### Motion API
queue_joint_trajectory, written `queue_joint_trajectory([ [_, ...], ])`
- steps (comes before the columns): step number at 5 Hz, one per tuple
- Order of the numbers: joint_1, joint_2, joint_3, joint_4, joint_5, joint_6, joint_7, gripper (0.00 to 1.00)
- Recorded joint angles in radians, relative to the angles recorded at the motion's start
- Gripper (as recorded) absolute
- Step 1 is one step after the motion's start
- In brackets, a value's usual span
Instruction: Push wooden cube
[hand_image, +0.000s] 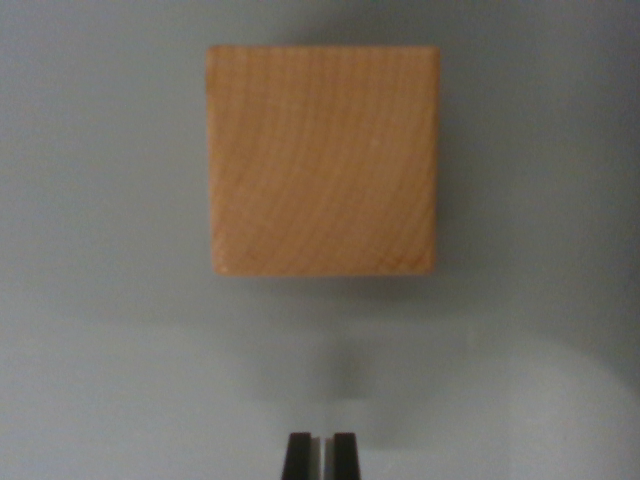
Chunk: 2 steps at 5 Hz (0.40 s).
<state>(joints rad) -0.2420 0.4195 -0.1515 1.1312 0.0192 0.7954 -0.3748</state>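
Wood grain is about all the marking you get on the wooden cube (322, 160): curved rings sweep across the face turned to the camera, and I can't see any print, sticker or stamp on it. It sits in the upper middle of the wrist view on a plain grey surface (100, 300), edges squared up with the frame, so no tilt. The visible face looks roughly square, so there's no real long axis to call. The gripper (321, 455) pokes in at the bottom centre, two dark fingertips (298, 455) pinched nearly together with only a thin slit between them, holding nothing. It sits clear of the cube, lined up under its middle, with a faint shadow between them.
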Motion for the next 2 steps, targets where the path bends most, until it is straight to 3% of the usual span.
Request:
queue_joint_trajectory([
  [2,-0.002,0.003,-0.001,-0.003,0.0004,-0.006,-0.003,0.0],
])
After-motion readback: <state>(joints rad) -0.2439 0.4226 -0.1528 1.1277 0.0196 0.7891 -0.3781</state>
